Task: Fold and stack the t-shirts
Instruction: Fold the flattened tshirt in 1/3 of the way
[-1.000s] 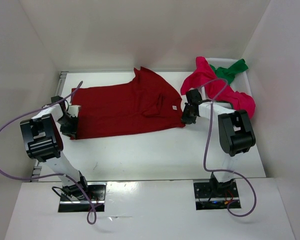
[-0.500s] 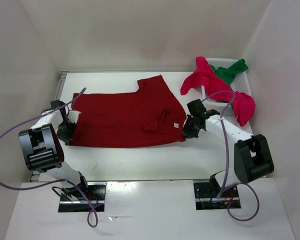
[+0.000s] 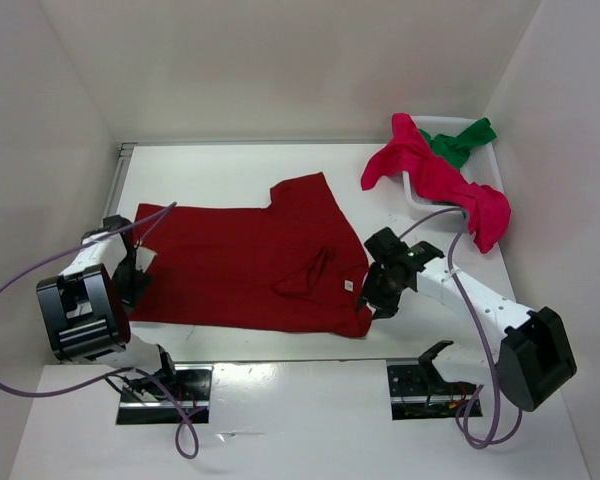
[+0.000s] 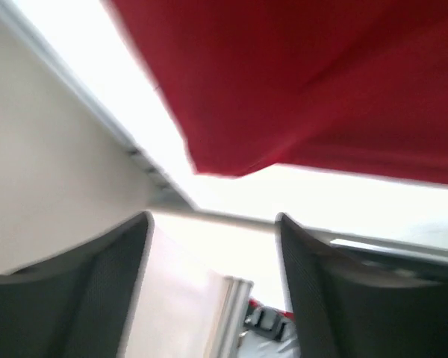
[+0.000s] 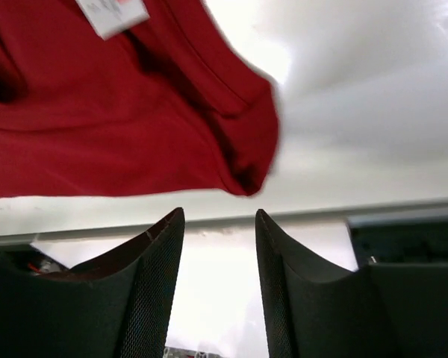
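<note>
Stretching low across the worktop (image 3: 230, 170), both arms flank the dark red shirt (image 3: 240, 255); left pincer (image 3: 133, 272) and right pincer (image 3: 368, 296) gape open beside its side edges.

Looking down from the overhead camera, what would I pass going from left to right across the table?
left gripper → dark red shirt → right gripper → crimson shirt. The green shirt overlaps the crimson one sideways, so it is left out.

Left gripper (image 4: 213, 222) low, jaws apart, nothing held. Right gripper (image 5: 219, 218) low, gap seemingly narrower, nothing held.
</note>
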